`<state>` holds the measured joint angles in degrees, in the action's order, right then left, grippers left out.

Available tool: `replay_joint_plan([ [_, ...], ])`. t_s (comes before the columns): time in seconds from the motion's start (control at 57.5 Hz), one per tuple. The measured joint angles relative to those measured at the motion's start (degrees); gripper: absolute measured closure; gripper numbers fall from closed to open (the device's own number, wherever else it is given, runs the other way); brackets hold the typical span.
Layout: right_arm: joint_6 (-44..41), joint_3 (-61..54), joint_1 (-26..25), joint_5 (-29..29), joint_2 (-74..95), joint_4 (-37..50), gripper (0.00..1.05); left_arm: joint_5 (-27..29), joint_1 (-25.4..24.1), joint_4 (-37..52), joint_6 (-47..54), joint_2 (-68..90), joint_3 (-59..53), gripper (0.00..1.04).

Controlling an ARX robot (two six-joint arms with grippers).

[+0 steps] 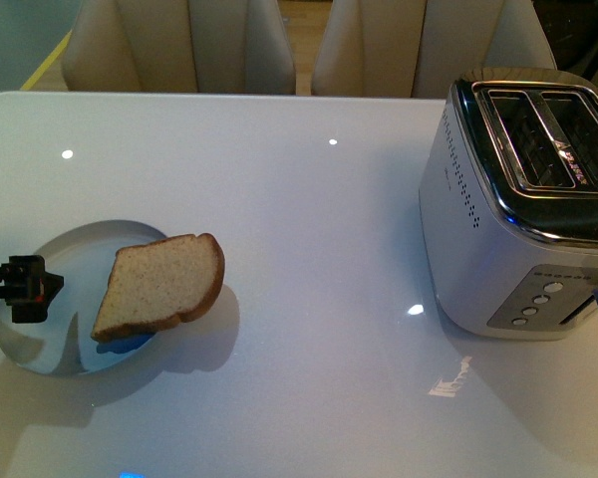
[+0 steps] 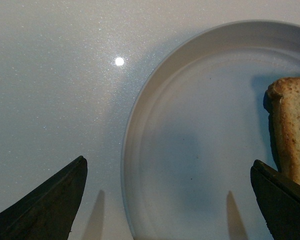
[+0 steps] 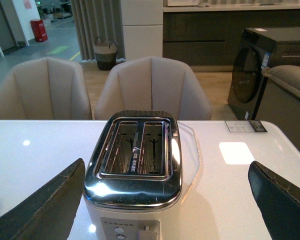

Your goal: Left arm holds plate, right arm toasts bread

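a glossy white surface [image 1: 279,199] carries a boxy silver two-slot toaster [image 1: 478,229] at the right and a round pale blue-white plate [image 1: 70,254] at the left. a slice of speckled light brown wholemeal bread [image 1: 159,287] lies on the plate's right part, its rounded end past the rim. the left arm's glossy black pointed fingers [image 2: 45,210] are spread wide, straddling the plate's rim and gripping nothing. the right arm's dark fingers [image 3: 45,210] gape wide, facing the toaster, empty.

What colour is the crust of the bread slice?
Golden brown, darker than the speckled face of the bread; clearest in the front view.
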<state>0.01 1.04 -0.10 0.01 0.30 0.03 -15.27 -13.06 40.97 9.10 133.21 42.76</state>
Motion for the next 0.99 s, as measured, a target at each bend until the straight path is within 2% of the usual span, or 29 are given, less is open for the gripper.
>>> replay_joint_plan([
  [0.505, -0.02, 0.00, 0.00, 0.00, 0.00, 0.00, 0.09, 2.05, 0.55, -1.77, -0.79, 5.22, 2.16, 0.08],
  [0.627, -0.02, 0.00, 0.00, 0.00, 0.00, 0.00, 0.09, 2.03, 0.31, -1.99, -0.83, 5.22, 2.14, 0.36],
  [0.905, 0.00, 0.00, 0.00, 0.00, 0.00, 0.00, 0.09, 0.42, -0.70, -2.78, -2.62, 5.20, 1.99, 0.77],
  [0.992, -0.02, 0.00, 0.00, 0.00, 0.00, 0.00, 0.09, -1.46, -1.57, -3.19, -4.55, 4.68, 1.70, 0.94],
])
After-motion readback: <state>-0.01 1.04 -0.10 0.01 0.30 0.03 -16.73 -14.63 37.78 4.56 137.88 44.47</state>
